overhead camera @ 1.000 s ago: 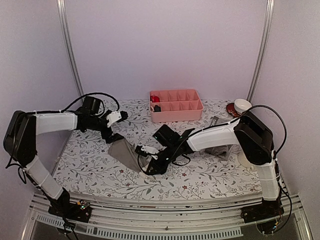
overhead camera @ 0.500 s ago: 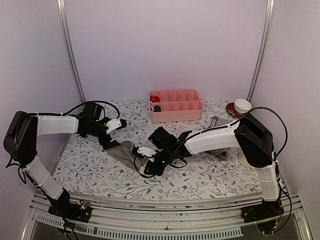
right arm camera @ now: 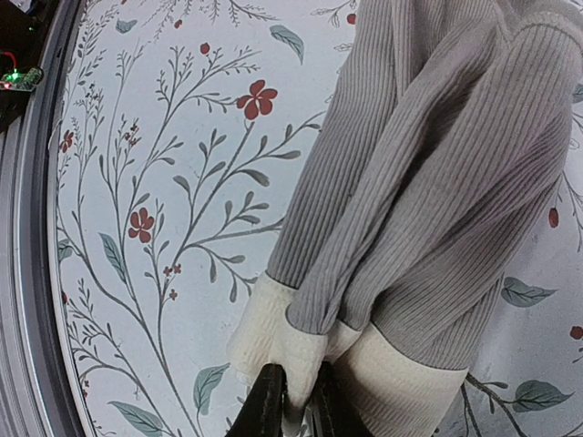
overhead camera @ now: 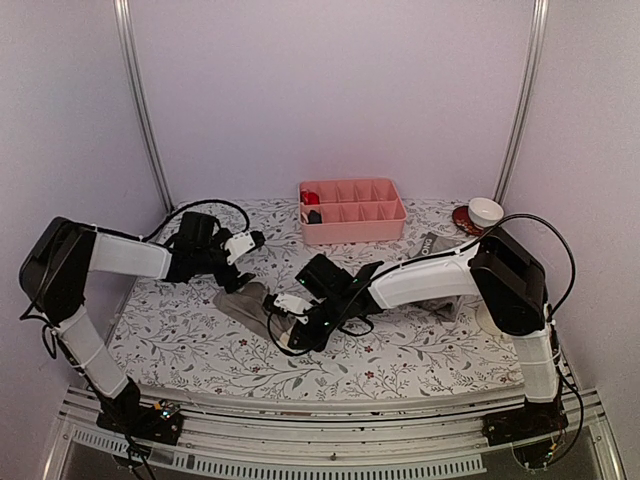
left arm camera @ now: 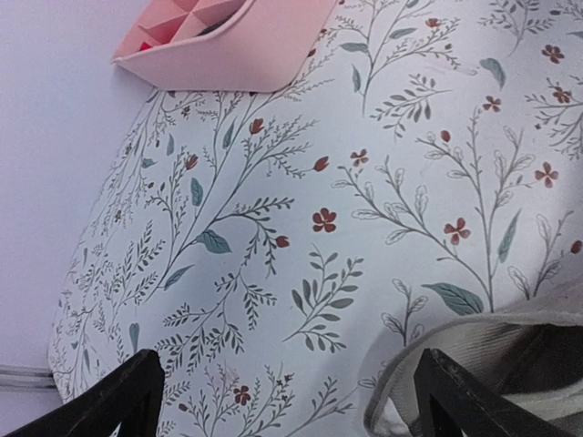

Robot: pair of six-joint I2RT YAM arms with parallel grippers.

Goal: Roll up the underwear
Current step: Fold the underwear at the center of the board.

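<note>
While the left pincer (left arm camera: 287,378) is being held wide apart, empty, pale waistband (right arm camera: 393,387) of the grey briefs (right arm camera: 428,182) is being pinched by the right pincer (right arm camera: 291,398)

The divided tray (overhead camera: 352,211) sits at 12 o'clock on the desk (overhead camera: 420,355), near the far edge. At 2 o'clock, in the far corner, a bowl (overhead camera: 486,211) stands on a saucer (overhead camera: 462,218). The boxer-briefs (overhead camera: 428,243) lie at 3 o'clock, partly under the right arm. The briefs (overhead camera: 245,303) lie at 9 o'clock from the centre. The left claw (overhead camera: 235,282) is at their 12 o'clock edge, and the right claw (right arm camera: 296,408) is on the waistband at their 4 o'clock end.
</note>
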